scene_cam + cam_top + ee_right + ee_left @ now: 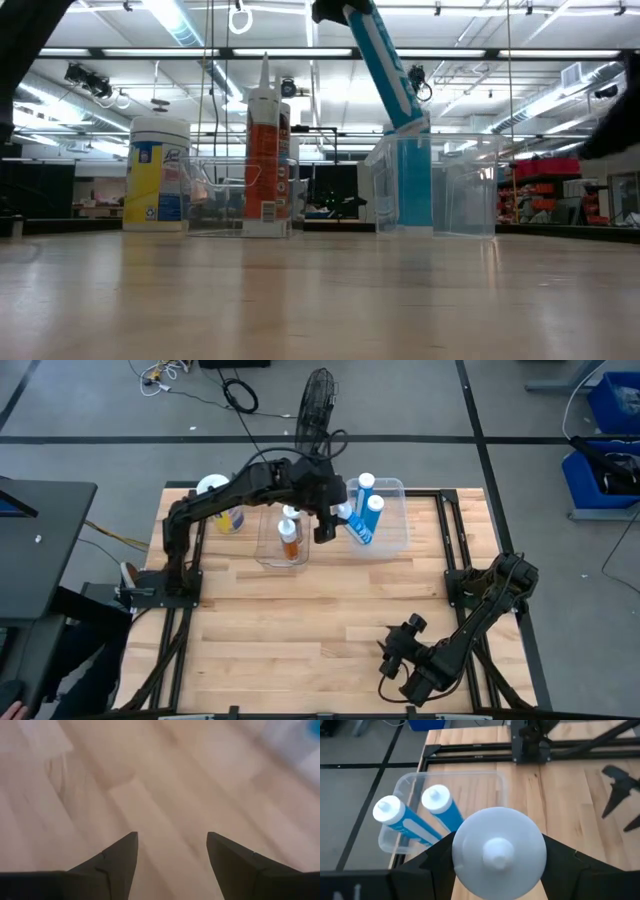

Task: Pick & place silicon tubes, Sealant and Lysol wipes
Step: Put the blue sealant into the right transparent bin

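The Lysol wipes (158, 172) stand upright near the table's (300, 630) far-left corner. Beside them a sealant tube (266, 150) stands in a clear bin (268, 552). The left gripper (497, 865) pinches a blue silicon tube (498, 851) over a second bin (395, 510) holding two more. The right gripper (171, 851), fingers spread, hovers at the near-right edge.
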`<action>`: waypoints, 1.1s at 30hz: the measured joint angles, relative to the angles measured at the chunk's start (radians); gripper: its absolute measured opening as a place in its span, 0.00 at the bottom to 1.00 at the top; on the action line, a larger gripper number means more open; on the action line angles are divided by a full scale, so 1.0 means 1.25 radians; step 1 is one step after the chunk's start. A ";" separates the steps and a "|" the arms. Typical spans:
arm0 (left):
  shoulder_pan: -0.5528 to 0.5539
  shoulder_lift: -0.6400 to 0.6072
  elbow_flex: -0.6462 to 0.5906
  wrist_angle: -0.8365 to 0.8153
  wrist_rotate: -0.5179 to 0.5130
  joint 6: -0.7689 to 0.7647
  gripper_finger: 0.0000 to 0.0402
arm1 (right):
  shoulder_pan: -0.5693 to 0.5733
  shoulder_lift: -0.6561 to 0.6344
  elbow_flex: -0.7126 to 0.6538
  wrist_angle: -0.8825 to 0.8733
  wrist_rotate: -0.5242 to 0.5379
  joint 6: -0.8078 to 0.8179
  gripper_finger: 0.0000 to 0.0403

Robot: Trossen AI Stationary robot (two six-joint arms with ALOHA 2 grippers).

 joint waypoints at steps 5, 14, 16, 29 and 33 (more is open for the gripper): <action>-0.025 0.000 0.039 -0.050 0.000 -0.004 0.57 | 0.002 -0.002 0.000 -0.011 0.103 -0.027 0.60; -0.105 -0.028 0.062 -0.122 0.004 -0.029 0.57 | -0.003 -0.008 0.000 -0.032 0.130 -0.035 0.60; -0.126 -0.033 0.062 -0.165 0.003 -0.040 0.57 | -0.003 -0.008 0.000 -0.033 0.120 -0.035 0.60; -0.290 0.043 0.059 -0.253 -0.004 -0.149 0.57 | 0.000 -0.008 0.000 -0.030 0.042 -0.038 0.60; -0.335 0.101 0.058 -0.208 -0.010 -0.138 0.57 | 0.003 -0.008 0.000 -0.031 0.020 -0.038 0.60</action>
